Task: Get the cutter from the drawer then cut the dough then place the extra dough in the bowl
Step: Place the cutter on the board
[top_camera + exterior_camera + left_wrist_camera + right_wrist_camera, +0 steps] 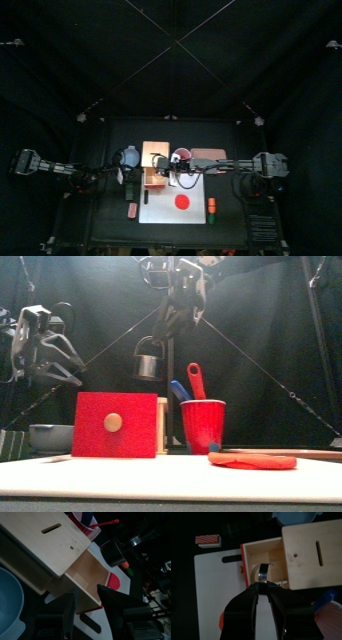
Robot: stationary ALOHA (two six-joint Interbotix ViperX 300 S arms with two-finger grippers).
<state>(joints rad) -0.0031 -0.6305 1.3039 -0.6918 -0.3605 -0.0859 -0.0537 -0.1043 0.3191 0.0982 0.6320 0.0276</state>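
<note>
Right wrist view: the cutter (264,571) is clenched by its wire handle (265,580) in the right tool (264,586) and hung above the open drawer (261,552), clear for carrying to the dough (251,460), lower left. The left tool (84,592) is held released beside the box (40,547).

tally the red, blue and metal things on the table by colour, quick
red: 5 (flat red dough disc, red drawer front, red cup, red toy knife, small red striped block)
blue: 2 (blue toy knife, blue-grey bowl)
metal: 1 (round metal cutter, in the right tool)
total: 8
</note>
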